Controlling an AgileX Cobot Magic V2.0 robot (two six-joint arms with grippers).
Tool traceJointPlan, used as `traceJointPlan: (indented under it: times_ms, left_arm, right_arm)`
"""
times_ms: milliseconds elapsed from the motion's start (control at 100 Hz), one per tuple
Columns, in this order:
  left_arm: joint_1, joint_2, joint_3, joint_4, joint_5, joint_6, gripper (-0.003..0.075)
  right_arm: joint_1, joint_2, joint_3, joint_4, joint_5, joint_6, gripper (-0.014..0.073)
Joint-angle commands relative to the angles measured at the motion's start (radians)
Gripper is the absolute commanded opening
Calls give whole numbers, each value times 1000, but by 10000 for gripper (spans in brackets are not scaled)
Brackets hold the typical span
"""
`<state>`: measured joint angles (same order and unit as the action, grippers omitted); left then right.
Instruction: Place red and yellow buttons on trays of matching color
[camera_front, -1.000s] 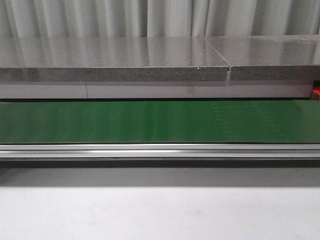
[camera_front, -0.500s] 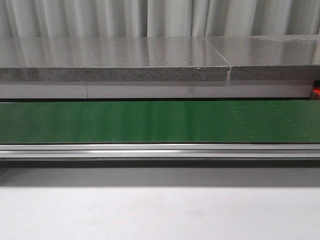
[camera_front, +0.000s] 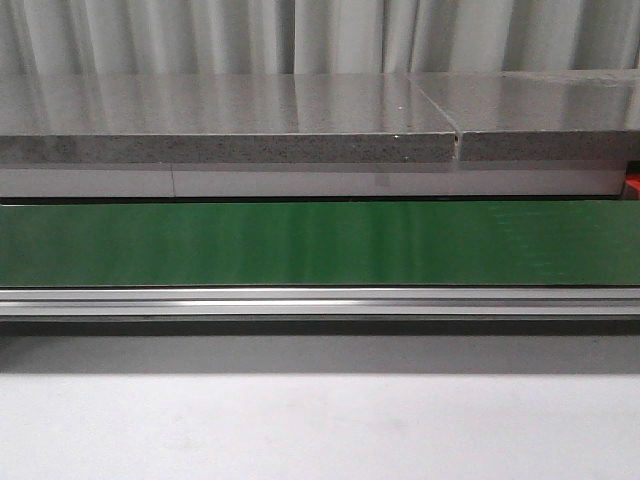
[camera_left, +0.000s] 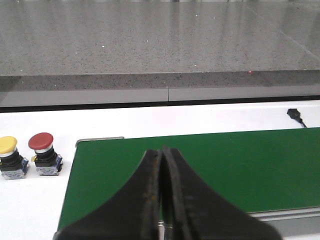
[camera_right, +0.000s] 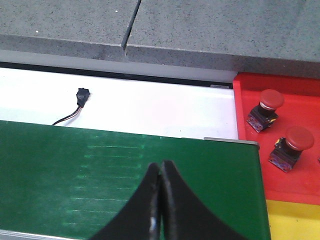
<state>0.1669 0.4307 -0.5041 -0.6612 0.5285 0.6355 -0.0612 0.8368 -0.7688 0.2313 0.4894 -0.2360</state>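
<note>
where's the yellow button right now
In the left wrist view, the yellow button stands on the white surface beside a red button, off the green belt's end.

Right gripper (camera_right: 161, 200) poised over green conveyor belt (camera_right: 100, 175), black jaws pressed together with nothing between them. Beyond the belt's end, a red tray (camera_right: 250, 145) carrying two red buttons (camera_right: 266, 109) (camera_right: 291, 146) on dark bases, set apart from each other. Just beside the red tray, a corner of a yellow tray (camera_right: 295, 220). On the white tabletop (camera_right: 160, 107) past the belt, a small black connector (camera_right: 81, 96) with trailing wire. Behind, a speckled grey stone counter (camera_right: 210, 30).
</note>
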Motion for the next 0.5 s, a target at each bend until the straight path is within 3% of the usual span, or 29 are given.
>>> traceJointPlan:
  times_ms: [0, 70, 200, 270, 340, 490]
  left_arm:
    - [-6, 4, -27, -21, -45, 2, 67]
    - [-6, 4, -27, -21, -23, 2, 190]
    - [-6, 4, -27, -21, -7, 2, 529]
    - [-6, 4, -27, -21, -12, 2, 666]
    - [-6, 4, -27, -30, -19, 2, 713]
    - [-6, 4, -27, -51, -33, 2, 689]
  right_arm:
    - [1, -11, -26, 4, -64, -12, -67]
    - [1, -11, -26, 4, -64, -12, -67]
    - [1, -11, -26, 4, -64, -12, -67]
    - [1, -11, -26, 4, -64, -12, -67]
    - [1, -11, -26, 4, -64, -12, -67]
    - [1, -11, -26, 4, -64, -12, -67]
